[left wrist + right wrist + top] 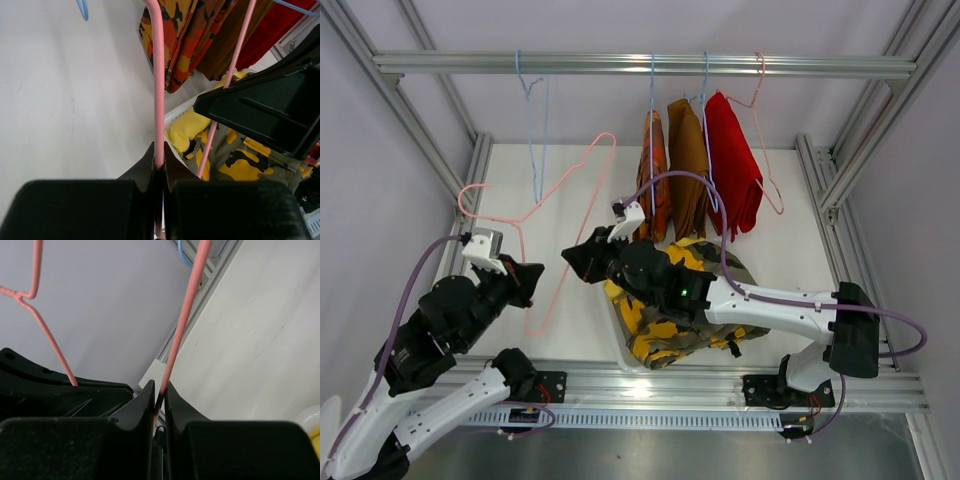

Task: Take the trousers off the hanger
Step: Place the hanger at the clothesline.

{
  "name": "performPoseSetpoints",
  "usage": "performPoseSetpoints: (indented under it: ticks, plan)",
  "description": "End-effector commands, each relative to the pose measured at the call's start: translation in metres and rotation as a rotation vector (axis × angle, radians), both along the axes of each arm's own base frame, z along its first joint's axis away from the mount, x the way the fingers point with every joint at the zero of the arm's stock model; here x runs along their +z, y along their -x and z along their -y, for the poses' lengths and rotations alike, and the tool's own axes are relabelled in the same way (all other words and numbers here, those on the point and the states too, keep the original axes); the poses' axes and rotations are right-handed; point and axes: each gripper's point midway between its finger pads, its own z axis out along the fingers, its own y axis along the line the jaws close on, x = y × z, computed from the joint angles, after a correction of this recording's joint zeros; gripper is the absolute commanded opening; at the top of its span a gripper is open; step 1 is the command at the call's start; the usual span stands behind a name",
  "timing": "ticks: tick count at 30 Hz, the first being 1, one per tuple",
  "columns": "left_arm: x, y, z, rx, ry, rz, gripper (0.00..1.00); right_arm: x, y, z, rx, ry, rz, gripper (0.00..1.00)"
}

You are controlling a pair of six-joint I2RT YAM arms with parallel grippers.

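- Two pairs of trousers are already off their hangers. The plain yellow pair (186, 131) and the camouflage pair (665, 335) lie piled together in the white mesh basket (175, 111) on the table (790, 255), right under my right arm.
- Three pairs hang from the rail (640, 65), side by side and touching: the orange-red patterned pair (655, 180), the brown pair (687, 165) and the red pair (732, 170).
- Each seems to be draped over its own thin wire hanger. From above the wires overlap, so I cannot say for certain which wire carries which pair.
- The pink hanger (158, 75) is off the rail and bare, with no cloth on it. It is held up over the table between my two arms, well left of the hanging pairs.
- My left end effector (159, 162) is pinched almost completely closed, with only the pink wire between its fingers.
- My right end effector (159, 390) is still closing on another stretch of the same wire, close beside the left one.
- An empty blue hanger (533, 120) hangs at the left of the rail.
- I judge the job as two of five done. This stripped hanger has to be let go or parked first. After that the patterned, brown and red pairs each need pulling off and dropping into the basket.
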Motion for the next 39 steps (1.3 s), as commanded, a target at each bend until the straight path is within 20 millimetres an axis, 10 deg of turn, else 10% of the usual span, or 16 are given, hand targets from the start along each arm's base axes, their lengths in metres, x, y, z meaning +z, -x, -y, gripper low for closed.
performPoseSetpoints:
  ticks: [1,20,39]
  plan:
    - [0.035,0.008,0.007,-0.067,0.08,0.079,0.01,0.002,0.003,-0.008,0.018,-0.013,0.001,0.1]
    - [0.08,0.026,0.032,-0.236,0.204,0.173,0.01,-0.061,-0.01,-0.032,0.05,0.048,-0.131,0.0]
    - [0.065,0.024,0.061,-0.328,0.247,0.119,0.01,-0.078,-0.006,-0.031,0.063,0.059,-0.166,0.0]
